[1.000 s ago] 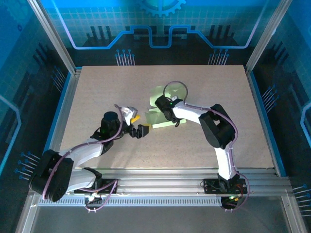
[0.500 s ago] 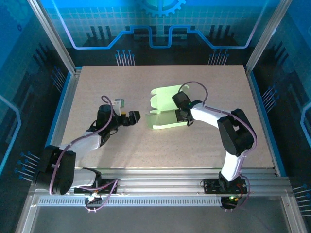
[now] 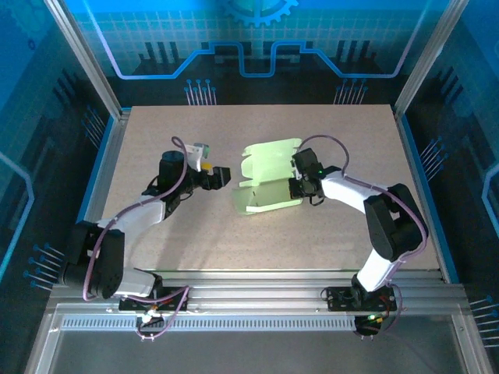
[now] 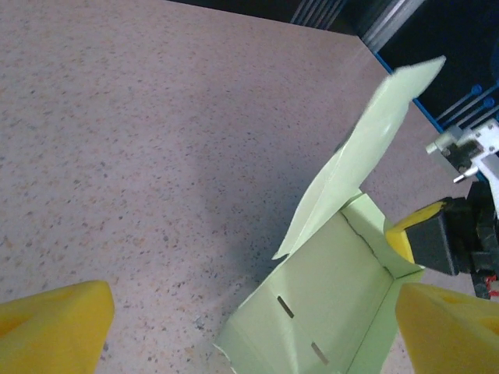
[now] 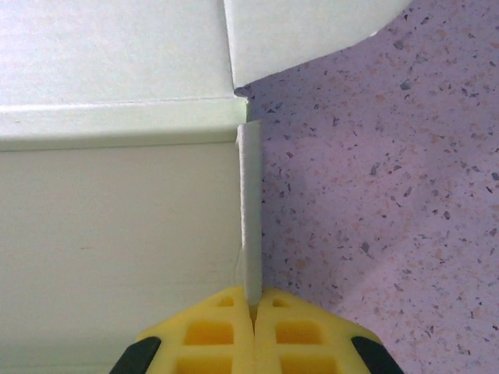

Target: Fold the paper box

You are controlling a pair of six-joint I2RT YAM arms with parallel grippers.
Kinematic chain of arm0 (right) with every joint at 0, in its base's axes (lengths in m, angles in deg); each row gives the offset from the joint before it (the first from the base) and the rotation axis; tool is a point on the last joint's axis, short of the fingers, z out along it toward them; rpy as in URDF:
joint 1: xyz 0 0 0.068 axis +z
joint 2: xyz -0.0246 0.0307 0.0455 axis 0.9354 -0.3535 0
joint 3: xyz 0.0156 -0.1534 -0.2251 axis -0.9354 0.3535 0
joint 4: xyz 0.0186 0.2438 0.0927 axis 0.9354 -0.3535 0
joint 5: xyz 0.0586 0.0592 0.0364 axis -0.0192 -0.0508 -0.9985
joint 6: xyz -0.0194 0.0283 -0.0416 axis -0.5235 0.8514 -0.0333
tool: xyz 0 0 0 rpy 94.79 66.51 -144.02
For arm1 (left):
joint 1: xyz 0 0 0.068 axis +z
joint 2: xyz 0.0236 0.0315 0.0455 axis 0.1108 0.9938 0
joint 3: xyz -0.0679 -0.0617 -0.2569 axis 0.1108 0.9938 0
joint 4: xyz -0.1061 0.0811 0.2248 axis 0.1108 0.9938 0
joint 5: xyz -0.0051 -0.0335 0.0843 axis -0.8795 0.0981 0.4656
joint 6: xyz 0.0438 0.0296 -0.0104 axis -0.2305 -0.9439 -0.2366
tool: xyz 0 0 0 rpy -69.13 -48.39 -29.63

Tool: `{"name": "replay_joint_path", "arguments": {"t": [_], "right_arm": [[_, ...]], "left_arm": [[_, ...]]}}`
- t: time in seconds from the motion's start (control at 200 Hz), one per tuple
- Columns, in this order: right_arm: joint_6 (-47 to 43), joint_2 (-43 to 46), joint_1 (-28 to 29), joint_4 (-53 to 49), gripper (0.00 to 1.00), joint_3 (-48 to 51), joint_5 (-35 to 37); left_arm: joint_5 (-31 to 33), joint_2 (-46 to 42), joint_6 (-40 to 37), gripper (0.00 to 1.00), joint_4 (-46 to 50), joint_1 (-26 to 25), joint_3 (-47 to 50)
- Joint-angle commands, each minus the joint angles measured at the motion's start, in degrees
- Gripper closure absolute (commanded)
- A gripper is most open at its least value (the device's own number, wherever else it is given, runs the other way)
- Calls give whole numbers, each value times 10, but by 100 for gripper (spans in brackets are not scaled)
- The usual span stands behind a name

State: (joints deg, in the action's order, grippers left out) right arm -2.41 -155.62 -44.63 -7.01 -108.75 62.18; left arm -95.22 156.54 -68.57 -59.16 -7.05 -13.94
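Judged paper box [image 3: 265,195] light, floppy, crease-prone; noted right gripper [image 5: 251,300] clamped on a side-flap edge, left gripper [image 3: 221,178] spread wide nearby; best gripped at flap edges beside fold lines.

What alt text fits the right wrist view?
The right pincer, yellow fingertips pressed together, pinches a thin edge of the pale green paper box. Card panels lie to the left, speckled table to the right.

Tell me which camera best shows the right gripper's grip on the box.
Right wrist: the right gripper pinches a thin edge of the paper box, close up. Top view shows this small; left wrist shows it partly hidden.
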Motion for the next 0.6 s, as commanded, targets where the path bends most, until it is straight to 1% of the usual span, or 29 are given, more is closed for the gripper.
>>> {"name": "replay_joint_path", "arguments": {"t": [0.0, 0.05, 0.2, 0.26, 0.32, 0.4, 0.53, 0.595], "right_arm": [[-17, 18, -8, 20, 100, 8, -24], [-19, 14, -8, 18, 100, 6, -19], [-18, -5, -2, 3, 100, -1, 10], [-18, -5, 1, 5, 100, 2, 11], [-18, -1, 1, 8, 100, 4, 3], [-20, 2, 1, 8, 100, 4, -7], [-17, 6, 1, 3, 100, 1, -18], [-14, 10, 1, 3, 100, 3, -23]], "left_arm": [[-3, 6, -114, 6, 58, -45, -43], [14, 11, -123, 6, 67, -55, -51], [0, 28, -114, 6, 57, -56, -56], [-4, 34, -117, 7, 62, -56, -57], [-7, 45, -109, 12, 54, -55, -54], [-35, 69, -124, 21, 48, -54, -58], [-66, 114, -125, 29, 66, -54, -83], [-71, 137, -117, 34, 64, -54, -92]]}}
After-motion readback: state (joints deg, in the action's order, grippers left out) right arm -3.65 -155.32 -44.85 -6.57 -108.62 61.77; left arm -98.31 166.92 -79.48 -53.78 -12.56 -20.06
